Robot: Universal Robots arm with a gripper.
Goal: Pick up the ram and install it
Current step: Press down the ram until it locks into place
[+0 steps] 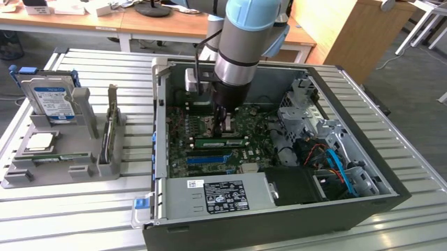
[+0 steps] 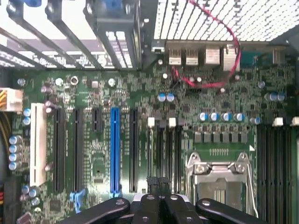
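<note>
My gripper point(image 1: 223, 128) reaches down inside the open computer case point(image 1: 363, 209), just above the motherboard point(image 1: 209, 157). In the wrist view its fingertips point(image 2: 159, 181) press together with nothing between them, over the black memory slots point(image 2: 163, 149) beside the CPU socket point(image 2: 222, 179). A ram stick point(image 1: 222, 141), green with a white label, lies along the board right by the gripper tip in the exterior view. Whether the fingers touch it I cannot tell. A second ram stick point(image 1: 62, 157) rests in the grey holder point(image 1: 42, 175) at the exterior view's left.
The holder also carries a hard drive point(image 1: 50, 98), a square silver CPU point(image 1: 41, 141) and an upright card point(image 1: 108, 133). Inside the case are a power supply point(image 1: 220, 196), a drive cage point(image 1: 300, 104) and blue and orange cables point(image 1: 335, 162). A blue expansion slot point(image 2: 115, 149) crosses the board.
</note>
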